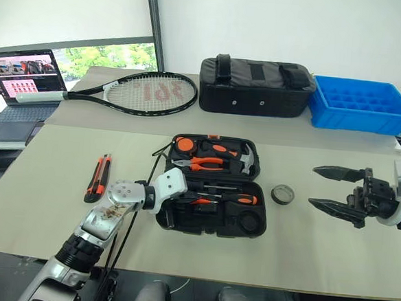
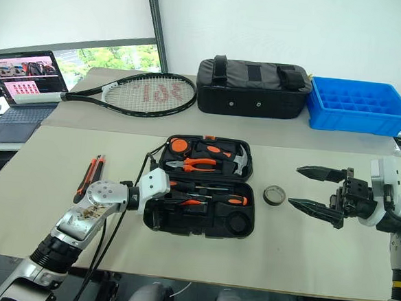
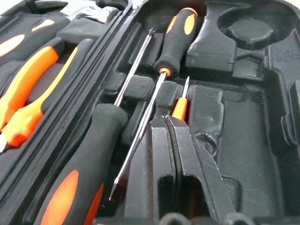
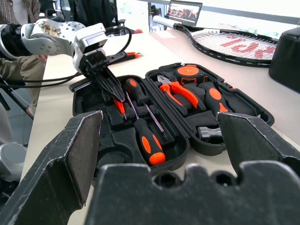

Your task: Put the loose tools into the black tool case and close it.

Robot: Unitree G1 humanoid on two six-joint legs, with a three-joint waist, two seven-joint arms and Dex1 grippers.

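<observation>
From the head views, the black tool case (image 1: 212, 186) lies open on the table (image 1: 331, 249), with its lid half on the far side, holding orange pliers (image 1: 203, 163) and a hammer (image 1: 245, 157). The left gripper (image 1: 195, 200) reaches into the near half of the case with its fingers pressed together, right by the slim orange tool (image 1: 202, 201), but I cannot tell if it pinches it. Two screwdrivers (image 1: 235, 198) lie in the near half too. The utility knife (image 1: 98, 178) lies on the table to the left of the case, well apart from it. The small tape roll (image 1: 283, 194) sits just to the right of the case. The right gripper (image 1: 335, 189) hangs further right of the case, past the roll, with its fingers wide apart and nothing in them. Behind the case lie a tennis racket (image 1: 146, 91) with red marks on its strings that I cannot read, a black bag (image 1: 254, 87) and a blue tray (image 1: 360, 106). In the left wrist view, the closed fingers (image 3: 187, 159) point at the slim orange tool (image 3: 179, 107), beside the long screwdriver shafts. In the right wrist view, the open right fingers (image 4: 70, 154) frame the case (image 4: 164, 117), and the left gripper (image 4: 115, 96) dips into it.
</observation>
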